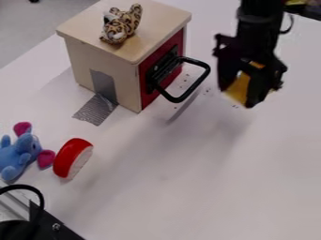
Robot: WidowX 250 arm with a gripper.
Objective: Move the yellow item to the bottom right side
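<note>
The black gripper [241, 96] hangs over the upper right of the white table, to the right of the wooden box's handle. It is shut on the yellow item [238, 89], which shows between its dark fingers and partly behind them. The item seems to be held above the surface, with a soft shadow on the table below and to the left.
A wooden box [103, 63] with a red front and a black handle [201, 77] stands at the upper left, a leopard plush [122, 26] on top. At the left lie a blue elephant plush [19, 152] and a red-and-white round object [72, 157]. Black hardware [47, 225] occupies the lower-left corner.
</note>
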